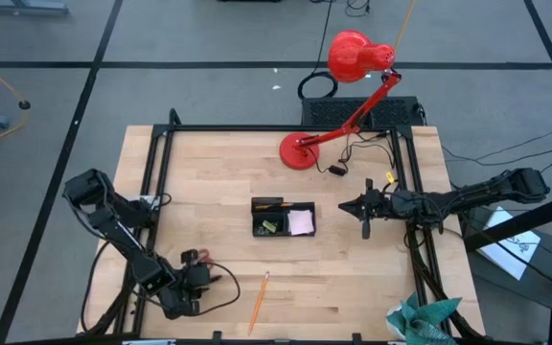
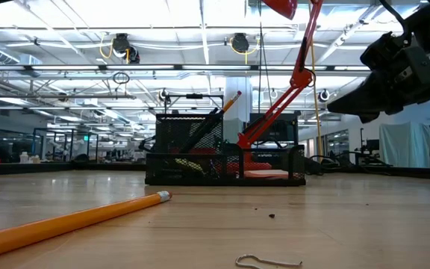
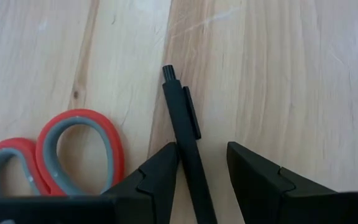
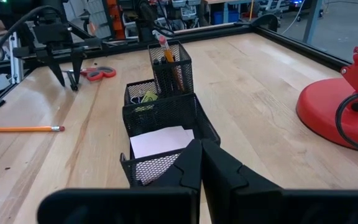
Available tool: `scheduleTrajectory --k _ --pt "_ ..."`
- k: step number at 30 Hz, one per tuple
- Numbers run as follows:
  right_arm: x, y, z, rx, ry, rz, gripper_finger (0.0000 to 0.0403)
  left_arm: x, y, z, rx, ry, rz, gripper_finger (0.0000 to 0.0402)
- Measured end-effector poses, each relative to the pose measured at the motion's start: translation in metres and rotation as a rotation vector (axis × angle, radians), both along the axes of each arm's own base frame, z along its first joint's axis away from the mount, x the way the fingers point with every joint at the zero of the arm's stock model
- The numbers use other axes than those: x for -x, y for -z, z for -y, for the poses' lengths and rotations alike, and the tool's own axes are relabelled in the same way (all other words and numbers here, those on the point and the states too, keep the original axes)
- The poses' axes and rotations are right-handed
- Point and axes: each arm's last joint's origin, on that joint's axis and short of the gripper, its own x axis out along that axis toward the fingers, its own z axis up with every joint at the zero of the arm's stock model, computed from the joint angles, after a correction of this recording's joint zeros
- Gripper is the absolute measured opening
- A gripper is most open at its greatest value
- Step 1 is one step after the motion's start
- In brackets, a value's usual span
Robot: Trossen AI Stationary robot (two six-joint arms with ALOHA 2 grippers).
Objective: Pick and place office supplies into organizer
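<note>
At the table's near-left corner, the left hand [image 1: 192,280] hangs low over the wood with its fingers spread, straddling a black pen [image 3: 185,134] that lies flat between them. In the left wrist view the pen's long axis runs straight ahead along the reach of the fingers, so the two pads stand on either side of the barrel, one nearly touching it, the other a little apart. Closing squarely across the barrel looks like all the pick needs. The red-handled scissors [image 3: 61,149] lie just beside the pen, close enough that a finger could nudge a handle loop. Further right on the wood lies an orange pencil [image 1: 259,300], loose and well apart from the hand. At the table's middle stands the black mesh organizer [image 1: 284,218], already holding a pink sticky-note pad [image 1: 301,222] and what may be pencils in its tall cup. To its right the right hand [image 1: 364,208] waits, fingers pressed together and empty.
</note>
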Motion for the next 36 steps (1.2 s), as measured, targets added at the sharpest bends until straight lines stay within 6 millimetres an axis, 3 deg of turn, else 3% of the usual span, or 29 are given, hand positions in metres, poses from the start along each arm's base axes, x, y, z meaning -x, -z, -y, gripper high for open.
scheduleTrajectory --k 20,24,31,36 --pt "0.0006 0.0026 0.0001 -0.022 0.007 -0.024 0.0002 0.0008 -0.0007 -0.0022 0.039 -0.083 -0.063 0.0150" --pt "0.0006 0.0025 0.0001 -0.025 0.008 -0.023 0.0002 -0.0009 -0.0008 -0.0040 0.026 -0.066 -0.063 0.0120" --pt "0.0006 0.0025 0.0001 -0.033 0.010 -0.022 0.0002 -0.0014 -0.0011 -0.0045 -0.004 -0.040 -0.038 0.0019" --pt "0.0007 0.0026 0.0001 -0.033 0.010 -0.022 0.0002 -0.0020 -0.0014 0.0001 -0.014 0.013 0.044 0.0029"
